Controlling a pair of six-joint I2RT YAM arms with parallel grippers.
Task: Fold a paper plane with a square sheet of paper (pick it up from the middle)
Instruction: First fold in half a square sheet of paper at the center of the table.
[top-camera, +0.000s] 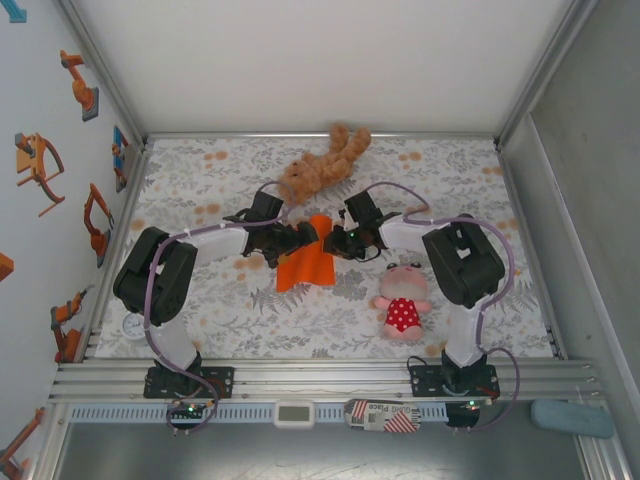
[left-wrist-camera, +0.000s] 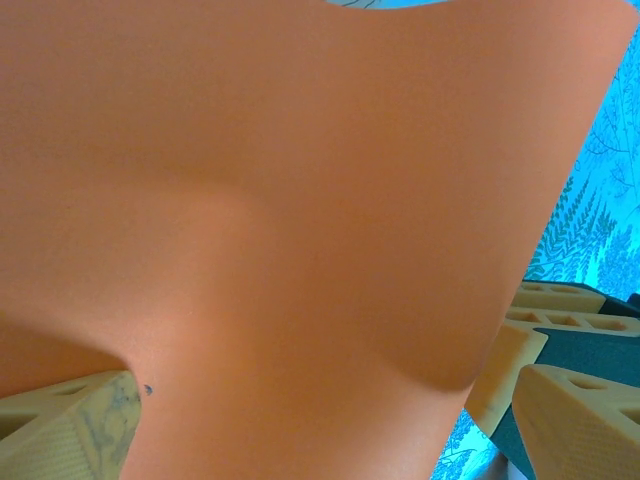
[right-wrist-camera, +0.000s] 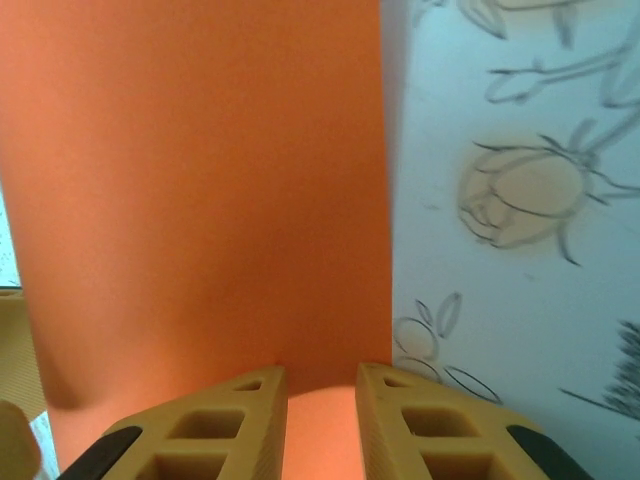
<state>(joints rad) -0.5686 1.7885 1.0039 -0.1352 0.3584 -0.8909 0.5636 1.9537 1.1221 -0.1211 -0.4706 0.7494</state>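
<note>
Your right gripper (right-wrist-camera: 320, 368) has its two tan fingers drawn close. Only a slim gap is left between them, and orange fills that gap, so it looks pinched onto the thin, bright orange square sheet of paper (top-camera: 305, 262). Your left gripper (top-camera: 296, 241) reads differently in its own wrist view: one finger (left-wrist-camera: 65, 432) sits low at the left and another low at the far right. They are wide apart and the sheet spans the space between them, so I judge that gripper spread and clamping nothing.

From above, the sheet lies between the two grippers over the middle of the floral tablecloth (top-camera: 230, 320). Its top edge is beyond the fingers and the rest extends toward you. The brown plush bear (top-camera: 322, 160) lies just beyond it, and the pink doll in a red dotted dress (top-camera: 402, 300) lies to the right, well clear.

As for progress, the pick-up isn't done yet. The paper only bows softly; you can see shallow dimples but no sharp crease, no point and no dart shape. By my reading every fold is ahead of you, starting with the centre crease.
</note>
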